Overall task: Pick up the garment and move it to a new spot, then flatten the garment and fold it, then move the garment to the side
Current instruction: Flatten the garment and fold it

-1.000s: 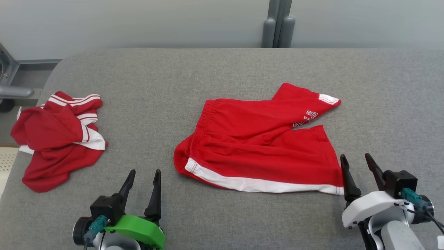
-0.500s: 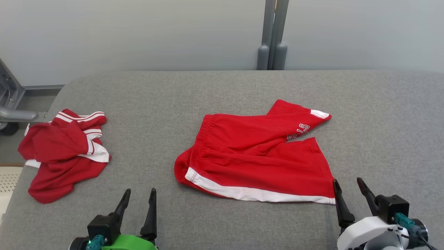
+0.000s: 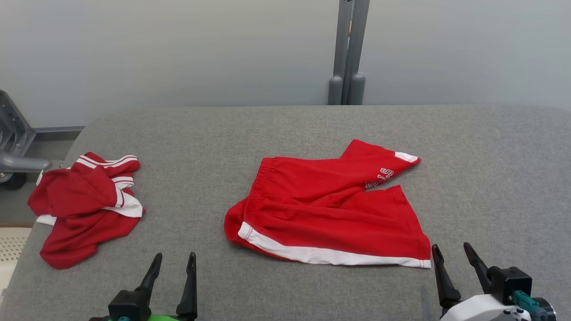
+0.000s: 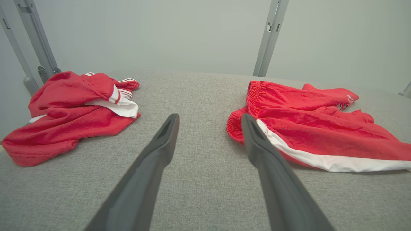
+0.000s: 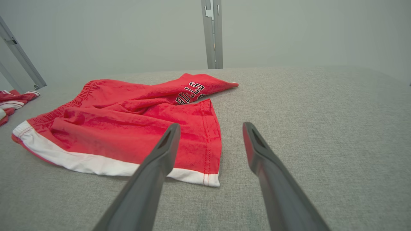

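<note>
The garment, a pair of red shorts (image 3: 325,214) with a white side stripe and white lettering on one leg, lies spread out mid-table, waistband to the left. The wrist views show it too (image 4: 321,128) (image 5: 128,122). My left gripper (image 3: 175,255) stands open near the table's front edge, left of the shorts and apart from them, nothing between its fingers (image 4: 210,116). My right gripper (image 3: 451,246) is open just beside the shorts' near right corner; its left finger (image 5: 160,157) overlaps the hem in the right wrist view.
A second red garment (image 3: 84,209) with white stripes lies crumpled at the table's left edge (image 4: 70,106). The grey fabric table (image 3: 267,133) has bare room at the right and back. A grey post (image 3: 348,53) rises behind the table; a metal frame (image 3: 13,147) stands beyond its left end.
The head camera has tilted up, so the whole picture has slid down. Both grippers now show lower in the view, still open. Neither garment has moved on the table.
</note>
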